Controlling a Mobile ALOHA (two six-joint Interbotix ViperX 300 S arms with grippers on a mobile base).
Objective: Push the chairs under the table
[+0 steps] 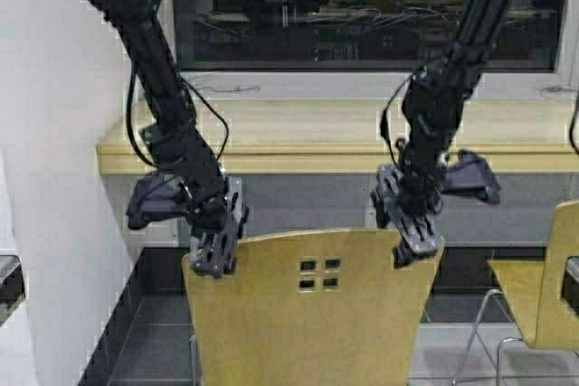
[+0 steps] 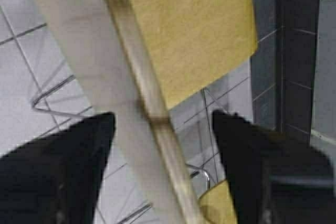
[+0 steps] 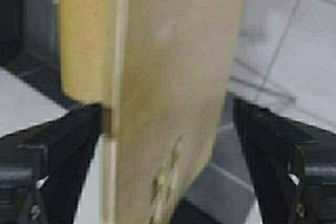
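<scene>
The near chair [image 1: 312,309] stands directly before the robot, its backrest facing the camera and its four square cut-outs visible near the top centre. Beyond it runs the table [image 1: 298,137], a long light-wood counter under the window; the chair is not yet beneath it. The left gripper [image 1: 215,255] sits at the backrest's upper left corner, its fingers [image 2: 63,166] spread with the backrest's top edge between them. The right gripper [image 1: 414,243] sits at the upper right corner, likewise spread astride the edge. A second chair [image 1: 543,291] stands to the right, partly out of frame.
</scene>
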